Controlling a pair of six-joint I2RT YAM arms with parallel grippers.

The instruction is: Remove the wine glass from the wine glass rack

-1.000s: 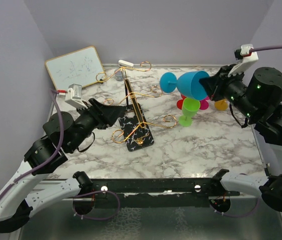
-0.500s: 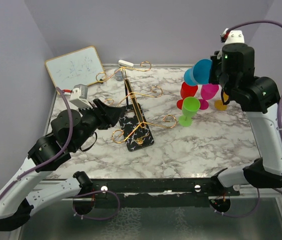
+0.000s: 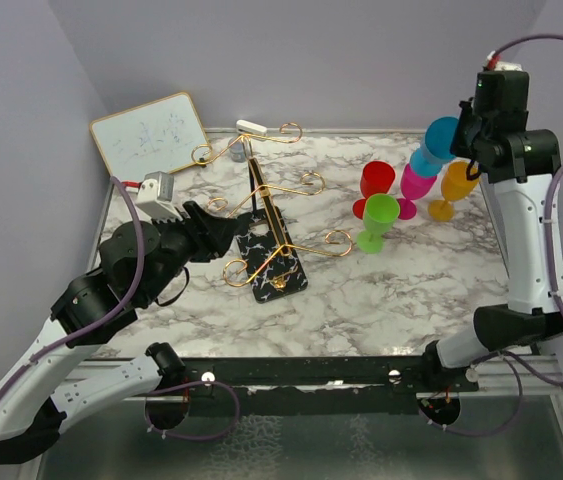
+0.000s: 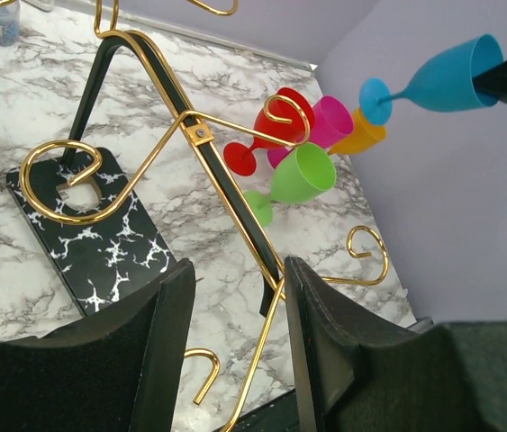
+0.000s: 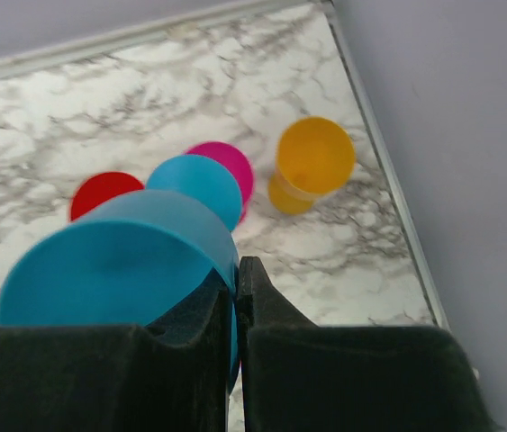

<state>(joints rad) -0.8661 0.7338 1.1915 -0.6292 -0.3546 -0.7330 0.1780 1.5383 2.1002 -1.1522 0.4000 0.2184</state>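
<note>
Biggest thing first: the marble desk (image 3: 411, 290), with the wine glass rack (image 3: 273, 240) sitting left of centre on its black speckled base. Our left arm (image 3: 111, 290) reached in high at the rack. The left jaws were spread open with the gold post beyond their tips, not clamped on anything. Our right arm (image 3: 526, 220) stood tall at the back right, the right jaws pinched shut on the rim of the blue wine glass (image 3: 439, 140).

So the glass was already off the rack and well apart from it, tipped sideways in the air above the red cup (image 3: 377, 178), magenta cup (image 3: 417, 184), orange cup (image 3: 458, 183) and green cup (image 3: 381, 210). We reckoned the lift-off was done and we were at the carry. Next we'd need to turn the glass foot-down and pick a bare patch of desk away from the other cups - then lower it gently and let go.
</note>
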